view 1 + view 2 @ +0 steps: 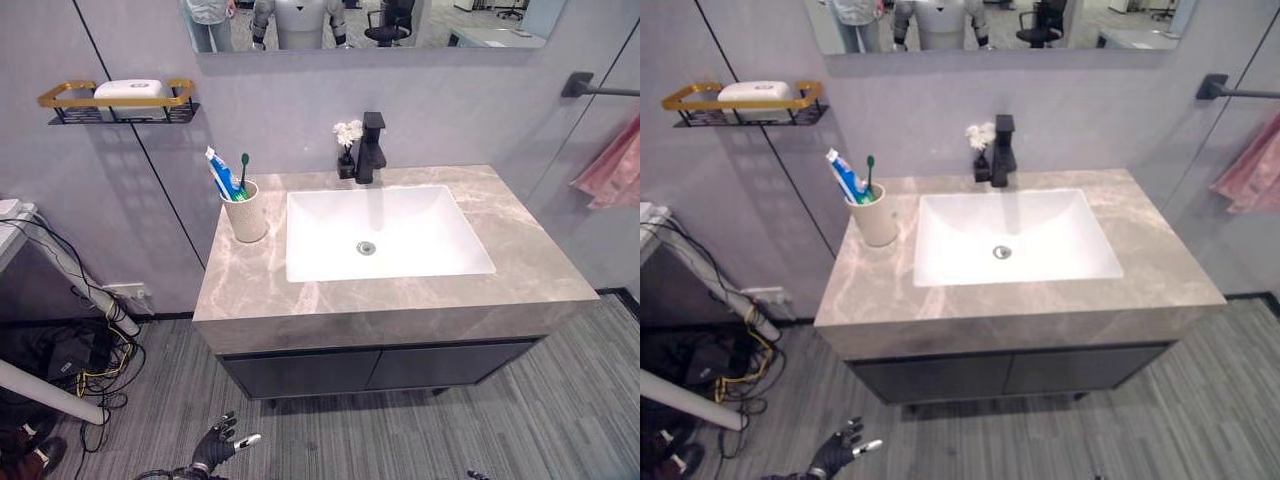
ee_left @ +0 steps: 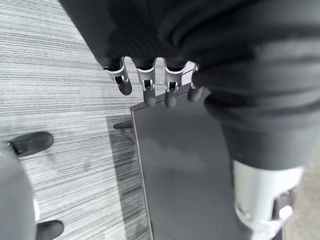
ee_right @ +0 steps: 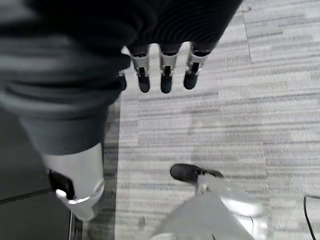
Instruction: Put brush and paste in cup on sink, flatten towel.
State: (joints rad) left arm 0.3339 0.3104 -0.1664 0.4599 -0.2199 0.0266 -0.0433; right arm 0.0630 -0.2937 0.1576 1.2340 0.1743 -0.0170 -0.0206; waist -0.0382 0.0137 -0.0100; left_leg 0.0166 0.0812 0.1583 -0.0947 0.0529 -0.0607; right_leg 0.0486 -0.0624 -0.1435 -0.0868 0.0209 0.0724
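A: Left of centre in the left eye view, the toothbrush (image 1: 243,170) and the toothpaste (image 1: 221,174) are seen standing upright in the cup (image 1: 246,212) on the countertop (image 1: 300,295), just beside the sink (image 1: 385,235). Is the towel reached?

B: Not yet. At the right edge of the right eye view the pink towel (image 1: 1252,170) is seen hanging bunched below the rail (image 1: 1238,90). It is judged light, soft and limp, best taken by its lower edge and drawn straight.

A: How is the left hand (image 1: 222,443) posed?

B: It is held low at the bottom edge, over the floor (image 1: 420,430). In the left wrist view its fingers (image 2: 146,88) are seen relaxed and apart, nothing gripped, with the dark cabinet (image 2: 185,175) past them.

A: And the right hand (image 3: 162,70)?

B: At the top of the right wrist view it is pointed at the floor, fingers loose, nothing held.
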